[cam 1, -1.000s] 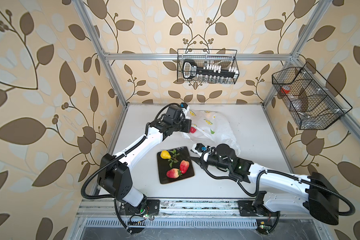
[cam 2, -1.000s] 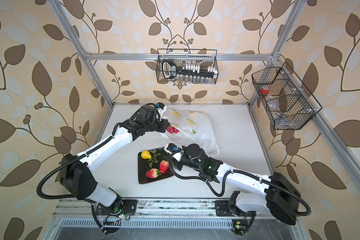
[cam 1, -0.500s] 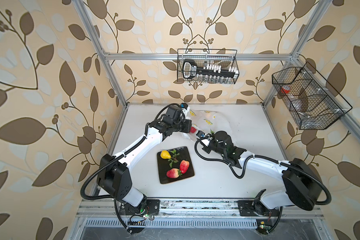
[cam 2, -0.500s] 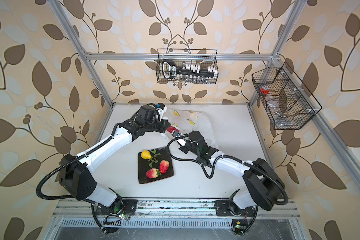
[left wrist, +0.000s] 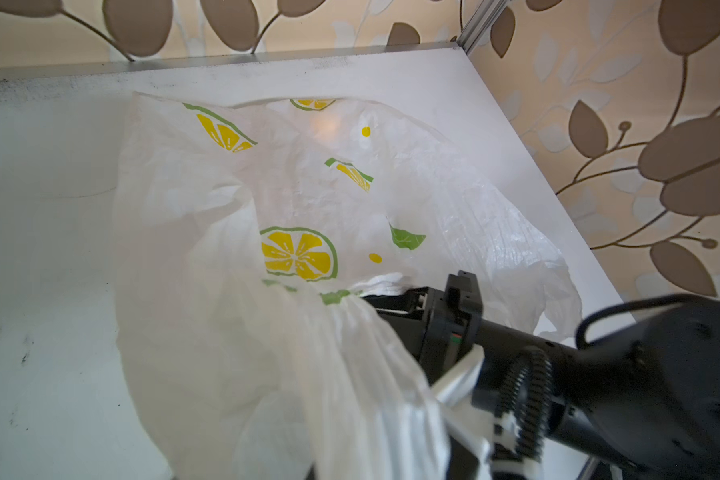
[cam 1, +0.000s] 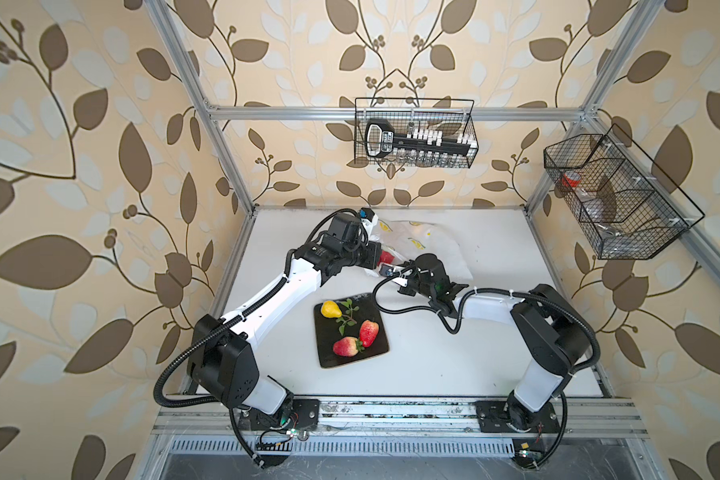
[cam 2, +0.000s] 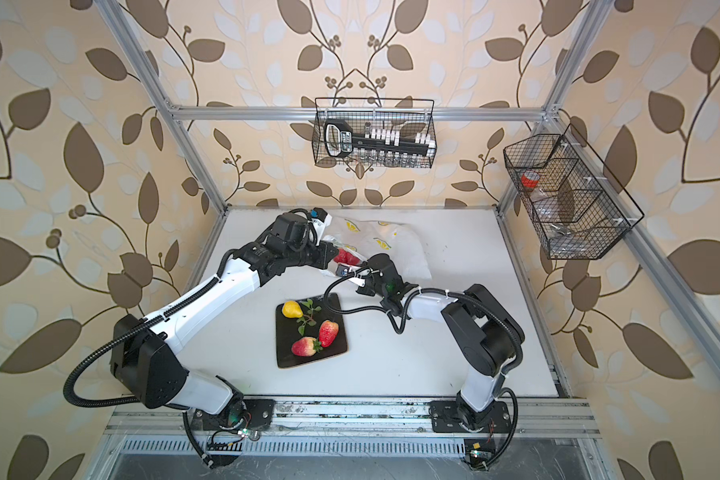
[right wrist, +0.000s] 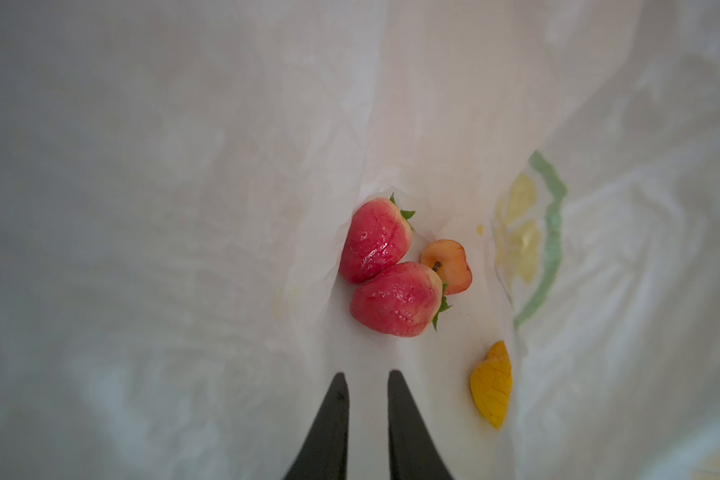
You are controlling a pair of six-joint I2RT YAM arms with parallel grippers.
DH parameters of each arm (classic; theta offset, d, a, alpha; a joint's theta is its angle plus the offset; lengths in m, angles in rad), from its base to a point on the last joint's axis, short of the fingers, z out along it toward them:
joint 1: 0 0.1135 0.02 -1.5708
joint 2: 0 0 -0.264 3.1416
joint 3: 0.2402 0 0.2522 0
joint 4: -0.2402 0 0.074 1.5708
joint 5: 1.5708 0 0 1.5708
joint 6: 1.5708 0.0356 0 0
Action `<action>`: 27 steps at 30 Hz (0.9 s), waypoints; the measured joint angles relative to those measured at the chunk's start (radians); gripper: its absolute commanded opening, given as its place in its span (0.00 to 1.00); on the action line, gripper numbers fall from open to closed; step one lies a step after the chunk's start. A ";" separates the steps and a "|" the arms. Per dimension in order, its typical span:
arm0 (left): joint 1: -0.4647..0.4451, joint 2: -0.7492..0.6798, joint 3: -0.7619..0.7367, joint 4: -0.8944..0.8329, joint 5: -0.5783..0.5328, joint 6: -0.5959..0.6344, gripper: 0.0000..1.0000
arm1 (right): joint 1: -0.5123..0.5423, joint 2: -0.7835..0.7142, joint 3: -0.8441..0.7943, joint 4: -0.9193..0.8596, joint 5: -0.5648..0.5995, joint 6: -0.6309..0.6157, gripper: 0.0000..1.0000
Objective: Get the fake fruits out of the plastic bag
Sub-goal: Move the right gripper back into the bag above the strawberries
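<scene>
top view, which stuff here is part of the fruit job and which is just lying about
Job:
plastic bag, left gripper shut on its edge
bagged strawberries, right gripper open near them
black tray with pear, tray strawberries

Lying about:
back wire basket with tool
side wire basket

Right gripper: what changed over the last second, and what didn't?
The right gripper moved from beside the black square tray away from the robot's base, into the mouth of the white lemon-print plastic bag. It holds nothing and stops short of the red plastic strawberries inside. Unchanged: the left gripper holding the bag's edge up, and the fake fruits already on the tray.
</scene>
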 measured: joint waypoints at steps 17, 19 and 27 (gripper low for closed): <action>0.000 -0.054 -0.013 -0.016 0.119 0.128 0.00 | -0.044 0.103 0.159 -0.209 0.252 0.262 0.47; 0.000 -0.054 -0.016 -0.016 0.119 0.137 0.00 | -0.048 0.103 0.205 -0.273 0.248 0.399 0.50; 0.000 -0.056 -0.017 -0.019 0.039 0.103 0.20 | -0.050 0.103 0.245 -0.386 0.159 0.916 0.58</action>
